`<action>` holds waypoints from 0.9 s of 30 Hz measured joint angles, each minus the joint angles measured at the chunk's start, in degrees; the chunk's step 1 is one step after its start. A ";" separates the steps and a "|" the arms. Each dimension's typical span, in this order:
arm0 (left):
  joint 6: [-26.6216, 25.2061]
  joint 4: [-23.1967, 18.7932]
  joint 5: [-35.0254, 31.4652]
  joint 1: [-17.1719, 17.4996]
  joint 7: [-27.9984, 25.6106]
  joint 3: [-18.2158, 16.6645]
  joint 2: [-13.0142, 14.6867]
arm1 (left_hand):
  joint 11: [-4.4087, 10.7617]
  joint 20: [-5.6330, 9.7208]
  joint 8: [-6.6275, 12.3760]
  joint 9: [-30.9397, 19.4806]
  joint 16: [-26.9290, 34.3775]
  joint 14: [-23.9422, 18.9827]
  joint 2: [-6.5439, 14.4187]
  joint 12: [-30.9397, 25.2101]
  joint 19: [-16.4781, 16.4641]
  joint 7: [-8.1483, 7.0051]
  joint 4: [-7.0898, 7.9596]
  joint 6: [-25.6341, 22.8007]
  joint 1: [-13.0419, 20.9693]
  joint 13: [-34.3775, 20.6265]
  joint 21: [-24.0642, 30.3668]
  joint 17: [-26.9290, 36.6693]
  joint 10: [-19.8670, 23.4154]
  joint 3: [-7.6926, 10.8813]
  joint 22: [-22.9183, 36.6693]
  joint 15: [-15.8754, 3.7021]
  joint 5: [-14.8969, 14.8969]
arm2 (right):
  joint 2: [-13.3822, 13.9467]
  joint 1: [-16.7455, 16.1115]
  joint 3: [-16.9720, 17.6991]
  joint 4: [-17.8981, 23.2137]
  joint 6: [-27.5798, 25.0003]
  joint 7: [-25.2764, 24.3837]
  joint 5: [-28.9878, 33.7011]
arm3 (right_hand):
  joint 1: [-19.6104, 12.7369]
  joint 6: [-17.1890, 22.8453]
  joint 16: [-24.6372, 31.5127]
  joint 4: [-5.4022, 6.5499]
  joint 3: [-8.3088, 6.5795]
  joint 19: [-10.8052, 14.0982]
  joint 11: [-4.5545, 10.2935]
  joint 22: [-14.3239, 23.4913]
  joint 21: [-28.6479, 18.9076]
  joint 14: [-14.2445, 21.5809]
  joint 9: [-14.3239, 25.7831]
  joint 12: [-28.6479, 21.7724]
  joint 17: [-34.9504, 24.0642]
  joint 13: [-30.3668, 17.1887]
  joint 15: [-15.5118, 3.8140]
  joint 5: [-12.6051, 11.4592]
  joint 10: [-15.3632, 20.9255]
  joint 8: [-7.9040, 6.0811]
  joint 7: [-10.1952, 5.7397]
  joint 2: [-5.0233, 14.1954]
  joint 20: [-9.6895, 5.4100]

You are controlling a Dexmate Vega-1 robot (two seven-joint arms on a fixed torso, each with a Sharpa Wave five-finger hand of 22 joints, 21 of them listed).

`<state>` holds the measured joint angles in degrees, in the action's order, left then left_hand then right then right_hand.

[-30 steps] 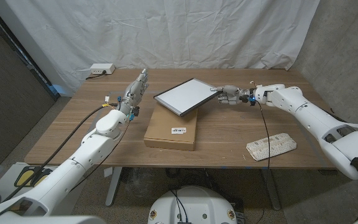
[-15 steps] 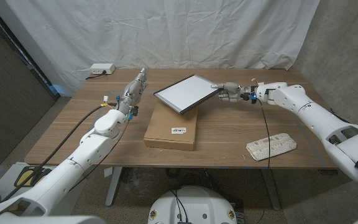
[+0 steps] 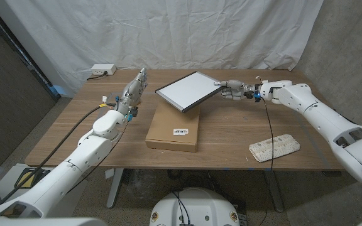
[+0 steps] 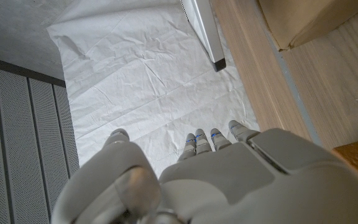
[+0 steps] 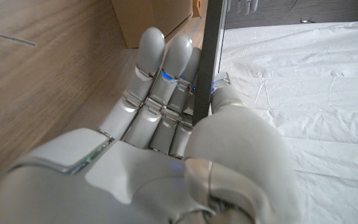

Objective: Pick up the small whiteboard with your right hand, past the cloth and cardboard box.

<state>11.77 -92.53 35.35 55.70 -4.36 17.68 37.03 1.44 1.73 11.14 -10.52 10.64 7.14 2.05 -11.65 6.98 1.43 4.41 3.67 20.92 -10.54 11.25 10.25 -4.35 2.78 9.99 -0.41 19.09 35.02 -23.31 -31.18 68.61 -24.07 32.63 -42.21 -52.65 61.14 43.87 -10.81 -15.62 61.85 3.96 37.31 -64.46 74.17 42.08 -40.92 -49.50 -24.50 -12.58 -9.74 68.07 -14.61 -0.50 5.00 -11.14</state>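
The small whiteboard [image 3: 187, 91], white with a dark frame, hangs tilted in the air above the far end of the cardboard box [image 3: 173, 130]. My right hand [image 3: 232, 90] grips its right edge; in the right wrist view the dark edge of the whiteboard [image 5: 212, 50] sits pinched between thumb and fingers [image 5: 160, 74]. My left hand [image 3: 134, 91] is held above the table left of the board, fingers stretched out and holding nothing; the left wrist view shows its fingers [image 4: 210, 140] apart, with a corner of the whiteboard [image 4: 205, 31] beyond. The cloth [image 3: 274, 147] lies near the front right.
A white power box [image 3: 102, 70] sits at the table's [image 3: 231, 132] far left corner. Small cables and connectors [image 3: 110, 98] lie beside my left arm. A white curtain hangs behind the table.
My right hand has lifted the whiteboard higher and slightly farther back, off the box. My left hand has risen a little.
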 measured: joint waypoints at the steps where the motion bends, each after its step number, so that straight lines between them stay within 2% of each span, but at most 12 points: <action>1: 0.02 -0.07 0.01 0.10 -0.01 -0.09 0.10 | 0.00 0.00 0.00 0.00 0.00 0.00 0.00 0.00 0.00 0.00 0.00 0.00 0.00 0.00 0.00 0.00 0.00 0.00 0.00 0.00 0.00 | 0.09 -0.07 0.07 0.25 -0.09 -0.19 -0.13 | 0.00 0.00 0.00 0.00 0.00 0.00 0.00 0.00 0.00 0.00 0.13 0.00 0.05 0.00 0.00 0.00 0.00 0.21 0.00 0.00 0.00; 17: 0.84 -0.47 0.12 0.91 -0.46 -0.62 -0.02 | 0.00 -0.01 0.00 0.00 0.00 0.00 -0.31 0.00 0.01 0.00 -0.18 0.00 0.31 0.00 0.00 0.00 0.00 -0.18 0.00 0.00 0.00 | 1.16 -0.42 0.80 2.59 -0.87 -1.48 -1.32 | -0.01 0.64 0.00 0.00 0.00 0.00 -0.22 0.10 -0.78 0.59 0.94 0.02 1.63 0.00 -0.10 0.09 0.22 1.53 -0.20 -0.01 0.01; 27: 0.90 -0.74 0.05 1.02 -0.82 -0.63 -0.13 | 0.00 -0.01 0.00 0.00 0.00 0.00 0.00 0.00 0.01 0.00 -0.18 0.00 0.61 0.00 0.00 0.00 0.00 -0.18 0.00 0.00 0.00 | 1.78 -0.41 1.45 3.23 -0.88 -1.62 -2.05 | -0.01 1.12 0.17 -0.17 -0.17 0.01 -0.51 -0.17 -0.88 0.98 1.48 -0.12 1.75 0.00 -0.10 -0.03 0.51 2.15 0.28 -0.01 0.01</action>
<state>12.67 -93.27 35.40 56.72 -5.18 17.05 36.90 1.44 1.72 11.14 -10.52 10.64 7.14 2.05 -11.65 6.99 1.42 4.23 3.67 21.53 -10.54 11.25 10.25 -4.35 2.59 9.99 -0.42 19.09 36.80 -23.71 -29.72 71.83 -24.95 31.01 -44.26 -52.67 62.27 44.04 -10.98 -15.79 61.86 3.45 37.15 -65.35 75.15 43.56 -41.04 -47.75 -24.51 -12.68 -9.76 68.58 -12.46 -0.22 4.99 -11.14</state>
